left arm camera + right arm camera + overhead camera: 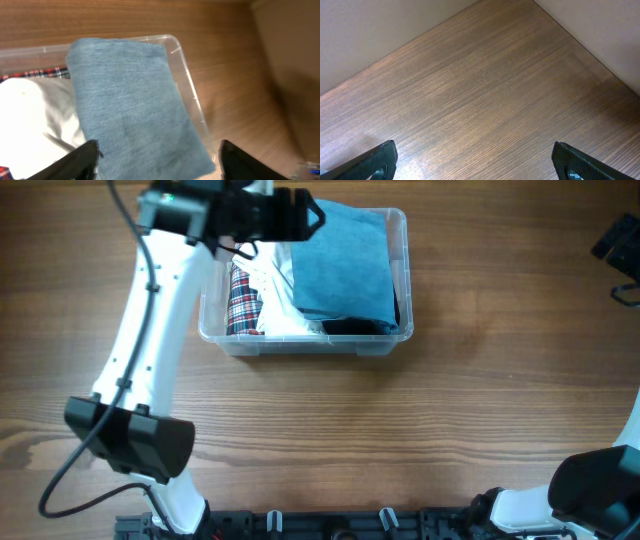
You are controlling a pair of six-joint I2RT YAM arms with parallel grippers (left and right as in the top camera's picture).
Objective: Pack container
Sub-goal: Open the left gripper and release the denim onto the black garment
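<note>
Left claw [159, 162]: fingers spread wide at the lower edge of the left wrist view, gripping nothing, poised above the folded blue cloth [135, 110]. Right claw [477, 162]: likewise spread wide and empty, over bare bench [485, 90]. The right arm [600, 480] sits at the lower right of the overhead frame, well apart from the work.

Container [310, 345]: stands on the bench at upper centre of the overhead frame. Contents: blue cloth uppermost on the right side, a white garment [280, 310] beside it, a red plaid garment [243, 305] at the left wall, a black item [355, 326] at the front edge.

Status: no loose garment is visible on the bench, so packing appears nearly or fully complete. Remaining, as judged: withdraw the left arm [150, 320] clear of the container.
</note>
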